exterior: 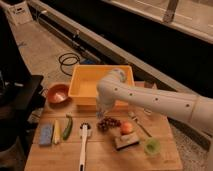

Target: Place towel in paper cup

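My gripper (100, 113) hangs from the white arm just in front of the yellow bin (89, 86), above the wooden table (100, 159) and left of the grapes (108, 123). It is shut, and I cannot make out anything in it. The towel is not in view. The paper cup shows partly, below the arm at the table's back right. The arm reaches in from the right and covers the table's back right part.
An orange-red bowl (57, 94) stands left of the bin. Along the front lie a light-blue sponge (46, 134), a green vegetable (67, 126), a white-handled brush (83, 143), a peach (127, 128), a brown block (126, 141) and a small green cup (152, 146).
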You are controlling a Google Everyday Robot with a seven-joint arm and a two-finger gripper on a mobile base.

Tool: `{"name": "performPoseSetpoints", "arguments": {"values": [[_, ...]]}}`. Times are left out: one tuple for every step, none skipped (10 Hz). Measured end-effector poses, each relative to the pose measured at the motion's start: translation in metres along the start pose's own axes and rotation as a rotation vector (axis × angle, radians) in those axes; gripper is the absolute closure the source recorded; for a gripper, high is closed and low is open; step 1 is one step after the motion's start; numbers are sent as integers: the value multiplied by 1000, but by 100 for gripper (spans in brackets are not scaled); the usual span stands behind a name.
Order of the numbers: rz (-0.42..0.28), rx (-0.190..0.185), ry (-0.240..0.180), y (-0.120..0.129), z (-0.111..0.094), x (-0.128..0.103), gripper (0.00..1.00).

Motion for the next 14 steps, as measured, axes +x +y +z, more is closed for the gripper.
{"name": "performPoseSetpoints", "arguments": {"values": [[29,-6,-1,13,-3,10,100],[68,-15,-7,33,-6,25,100],[100,-23,-9,50,-9,39,100],[126,-28,-9,63,-13,52,100],[146,-32,-7,73,-17,62,100],[145,-31,-7,72,-17,62,100],[141,-31,-9,70,-16,60,100],[144,-32,-8,72,-16,61,100],[143,-32,-9,71,-16,61,100],[141,-32,-10,70,-15,60,100],[144,-32,-8,71,-16,61,100],[162,-36,8,73,-18,65,100],[184,-37,24,73,-23,70,100],[206,-40,42,77,-29,78,100]]}}
